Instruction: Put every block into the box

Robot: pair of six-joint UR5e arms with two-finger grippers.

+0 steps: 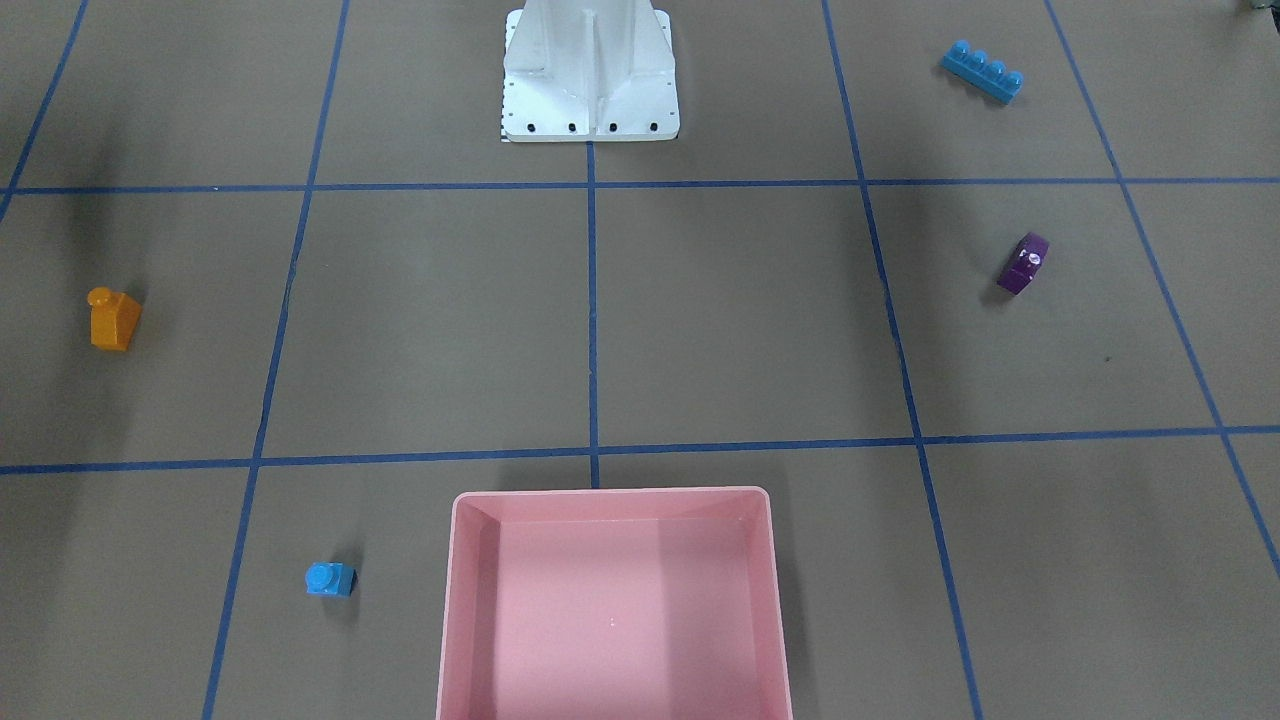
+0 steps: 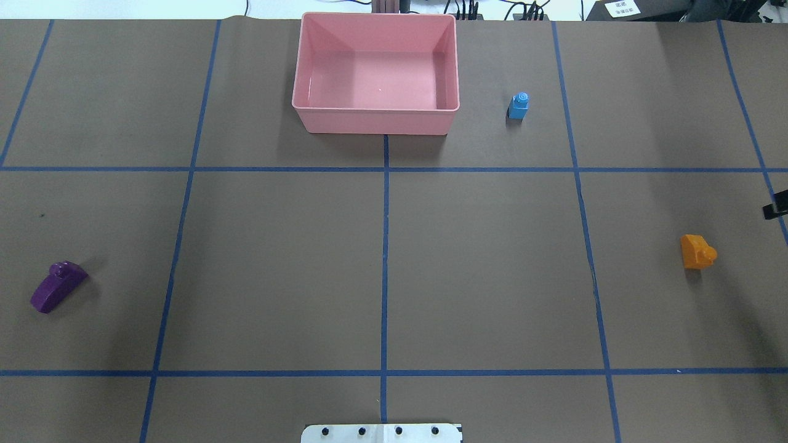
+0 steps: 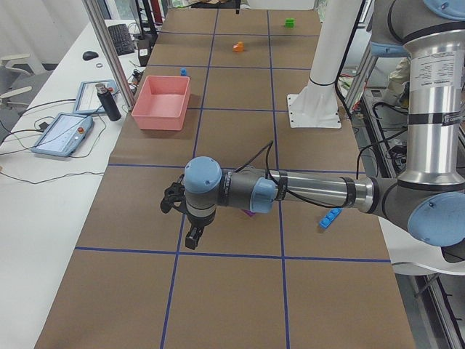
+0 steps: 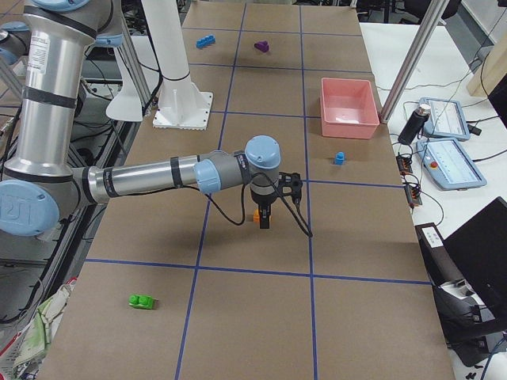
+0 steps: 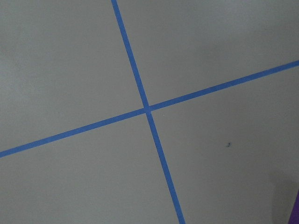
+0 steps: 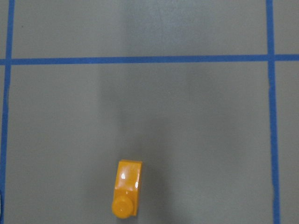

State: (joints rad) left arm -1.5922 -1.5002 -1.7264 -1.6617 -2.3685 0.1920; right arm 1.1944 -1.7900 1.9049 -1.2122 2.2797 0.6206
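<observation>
The right jaws point down above the table (image 1: 740, 320), near the orange block (image 4: 257, 214). Only the side view shows them, small, but they are apart. The right wrist view shows this block low in the picture, lying alone with its one stud toward the lower edge. The left jaws hang on the other side, near the purple block (image 1: 1023, 264). They are apart too. The left wrist view gives only a cross of blue tape and a sliver of purple at its lower right edge.

The box (image 2: 375, 121) stands at the far middle of the table and holds nothing. The small blue block (image 1: 329, 579) stands near it, on the robot's right. The long blue block (image 1: 982, 71) lies close to the robot, on its left. The green block (image 4: 142, 301) lies at the robot's right end, well apart from all the others.

I judge the task is at its beginning: the approach for a first pick, most likely the orange block by the right arm (image 4: 150, 178). The next move calls for centring the jaws over this block, taking it across its flat sides and not the sloped face, then going down and closing. After that comes a long carry to the box.
</observation>
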